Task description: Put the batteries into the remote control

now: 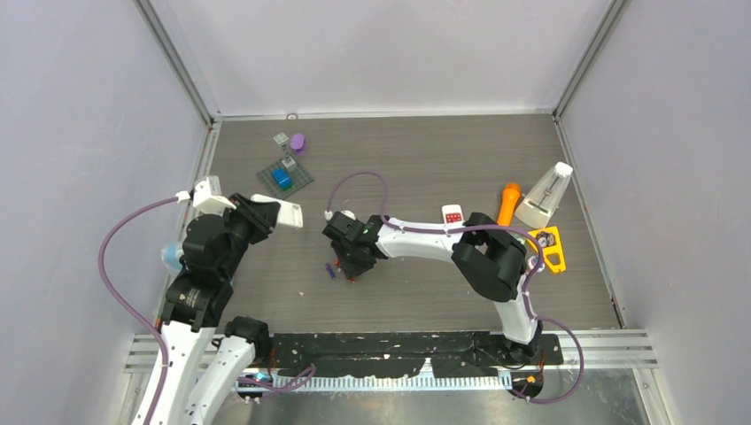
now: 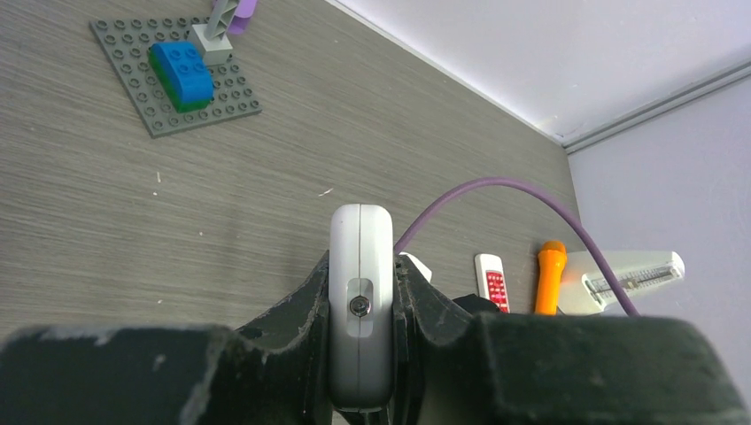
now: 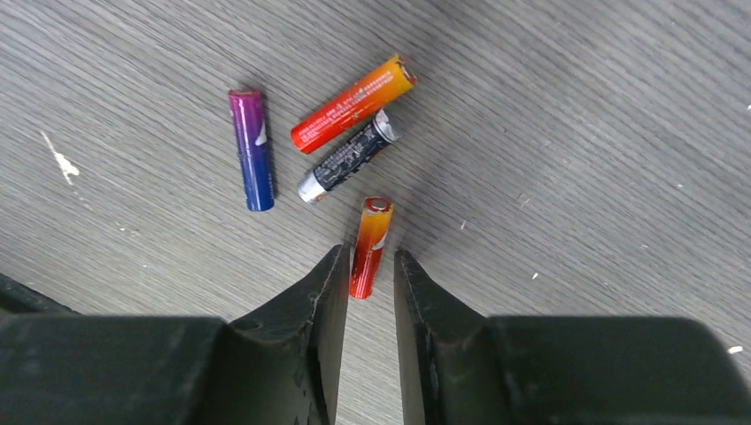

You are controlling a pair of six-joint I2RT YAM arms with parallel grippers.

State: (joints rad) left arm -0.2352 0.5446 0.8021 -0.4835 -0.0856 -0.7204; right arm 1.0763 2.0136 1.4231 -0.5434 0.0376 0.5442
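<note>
1. Four batteries (image 3: 345,157) lie clustered on the tabletop (image 3: 576,133). One orange battery (image 3: 370,246) sits between the right claw's (image 3: 367,270) slightly parted fingers (image 3: 323,305), seemingly not yet pinched.
2. The left claw (image 2: 361,270) clamps the white remote control (image 2: 360,230) edge-on, well apart.
3. A brick baseplate (image 2: 232,97) and orange torch (image 2: 549,279) lie farther off.

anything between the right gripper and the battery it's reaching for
Nothing visible: the nearest orange battery lies between the right gripper's fingers. The black battery sits just beyond its far end, outside the fingers.
</note>
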